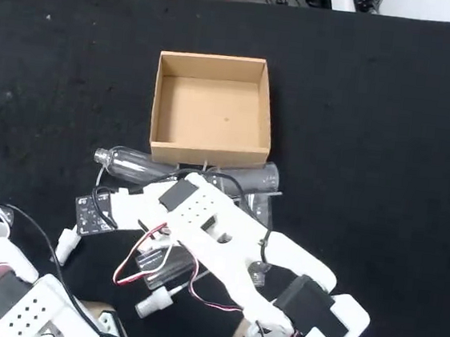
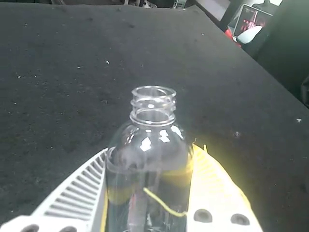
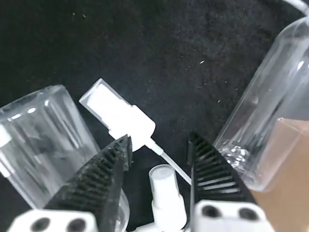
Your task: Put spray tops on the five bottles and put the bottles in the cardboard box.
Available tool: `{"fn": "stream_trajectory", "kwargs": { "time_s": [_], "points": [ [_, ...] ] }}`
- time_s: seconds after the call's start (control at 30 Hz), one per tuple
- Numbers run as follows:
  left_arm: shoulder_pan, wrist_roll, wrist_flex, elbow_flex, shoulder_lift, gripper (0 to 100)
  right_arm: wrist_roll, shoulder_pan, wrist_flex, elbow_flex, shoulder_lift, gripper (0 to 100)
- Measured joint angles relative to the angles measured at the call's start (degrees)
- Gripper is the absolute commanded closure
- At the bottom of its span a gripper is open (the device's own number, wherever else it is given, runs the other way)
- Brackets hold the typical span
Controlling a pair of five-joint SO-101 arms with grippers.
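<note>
Left gripper [image 2: 150, 151]: pinching a capless bottle [image 2: 153, 113];
Right gripper [image 3: 160, 140]: spread above a white spray top [image 3: 120, 116];
Cardboard box [image 1: 209, 152]: on the table [image 1: 392, 114], loose bottles [image 1: 133, 163] just beside

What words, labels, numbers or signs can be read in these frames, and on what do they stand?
Nothing is legible.
Small black board: white marks, too small to read.
Screen in the background: red marks, too blurred to read.
Cardboard box: plain, no print seen.
</note>
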Motion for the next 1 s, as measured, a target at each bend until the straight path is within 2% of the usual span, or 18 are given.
{"fn": "stream_trajectory", "kwargs": {
  "time_s": [0.23, 0.47, 0.7, 1.0],
  "points": [
    [0.0, 0.0, 0.0, 0.0, 0.0, 97, 0.8, 0.0, 0.0, -0.2, 0.2, 66.3],
    [0.0, 0.0, 0.0, 0.0, 0.0, 97, 1.1, -0.1, 3.5, -0.1, -3.2, 67.7],
    [0.0, 0.0, 0.0, 0.0, 0.0, 97, 5.0, -0.2, 5.5, -0.1, -3.3, 67.7],
    [0.0, 0.0, 0.0, 0.0, 0.0, 97, 5.1, -2.0, 5.5, -4.0, 4.4, 67.8]
  ]
}}
